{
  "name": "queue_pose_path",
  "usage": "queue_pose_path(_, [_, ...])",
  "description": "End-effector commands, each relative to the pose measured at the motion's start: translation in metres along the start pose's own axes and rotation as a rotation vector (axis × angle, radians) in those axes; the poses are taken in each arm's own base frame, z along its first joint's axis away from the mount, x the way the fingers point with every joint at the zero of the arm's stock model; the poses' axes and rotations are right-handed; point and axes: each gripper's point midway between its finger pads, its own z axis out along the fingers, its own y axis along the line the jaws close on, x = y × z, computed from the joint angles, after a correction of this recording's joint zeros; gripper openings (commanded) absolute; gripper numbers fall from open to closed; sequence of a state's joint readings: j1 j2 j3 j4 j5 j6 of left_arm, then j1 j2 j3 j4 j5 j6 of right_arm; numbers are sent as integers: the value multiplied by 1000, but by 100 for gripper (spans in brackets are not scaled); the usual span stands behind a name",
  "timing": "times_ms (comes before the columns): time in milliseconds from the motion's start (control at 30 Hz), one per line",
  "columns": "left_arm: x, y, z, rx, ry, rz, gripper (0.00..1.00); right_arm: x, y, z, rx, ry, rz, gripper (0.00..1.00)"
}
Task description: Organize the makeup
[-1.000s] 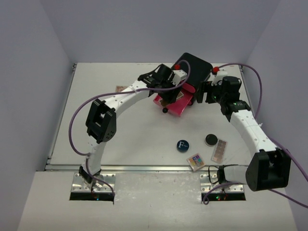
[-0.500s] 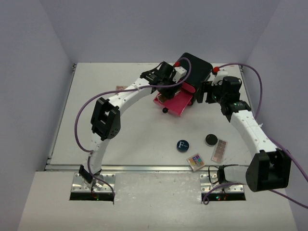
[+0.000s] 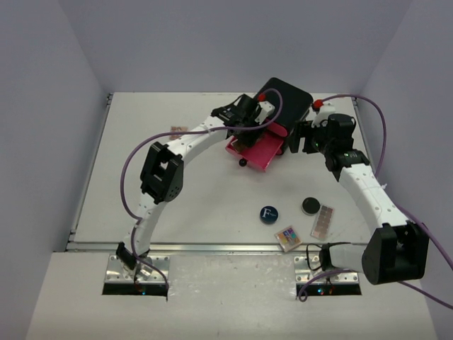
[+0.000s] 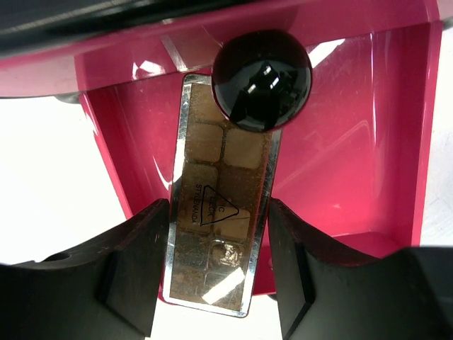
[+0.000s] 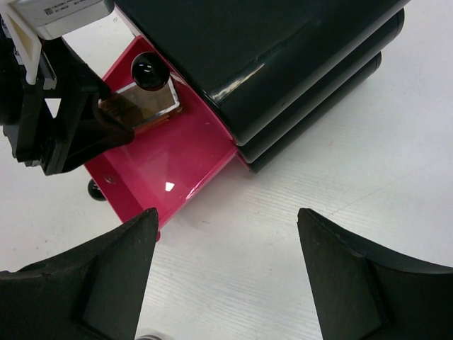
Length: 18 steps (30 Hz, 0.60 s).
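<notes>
Makeup is lying mostly on the counter (image 3: 177,191) near the right arm's base: a blue compact (image 3: 268,213), a black compact (image 3: 309,205), a narrow palette (image 3: 323,222) and a multicoloured palette (image 3: 288,236). The left gripper (image 4: 218,280) is pinching a brown palette (image 4: 221,205) by its long edges, holding it over the open pink drawer (image 4: 340,142) of the black box (image 5: 283,57). The right gripper (image 5: 223,234) is hovering just beside the box, jaws spread, gripping nothing.

I see the black box (image 3: 290,95) at the table's (image 3: 212,198) far edge, pink drawer (image 3: 262,156) open, and by the front right corner a round blue compact (image 3: 268,213), round black compact (image 3: 309,205), brown rectangular palette (image 3: 323,222), multicoloured palette (image 3: 289,237).
</notes>
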State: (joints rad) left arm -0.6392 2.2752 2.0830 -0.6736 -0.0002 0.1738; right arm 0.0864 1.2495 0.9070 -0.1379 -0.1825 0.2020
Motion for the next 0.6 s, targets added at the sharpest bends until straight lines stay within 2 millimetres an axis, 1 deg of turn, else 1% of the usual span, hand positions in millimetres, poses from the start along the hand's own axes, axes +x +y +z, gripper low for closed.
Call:
queue_pose_path(0, [-33, 12, 2, -56, -107, -40, 0, -12, -4, -5, 19, -46, -19, 80])
queue_pose_path(200, [-33, 17, 17, -86, -120, -67, 0, -13, -3, -5, 14, -50, -20, 80])
queue_pose_path(400, [-32, 18, 22, -98, -129, -80, 0, -10, -5, -5, 20, -44, -22, 80])
queue_pose_path(467, [-31, 19, 22, -102, -129, -79, 12, -11, -4, -5, 19, -44, -22, 80])
queue_pose_path(533, [-32, 20, 20, -107, -131, -79, 30, -11, -3, -5, 15, -45, -20, 80])
queue_pose_path(567, [-33, 20, 18, -109, -133, -78, 38, -11, -3, -5, 14, -45, -19, 80])
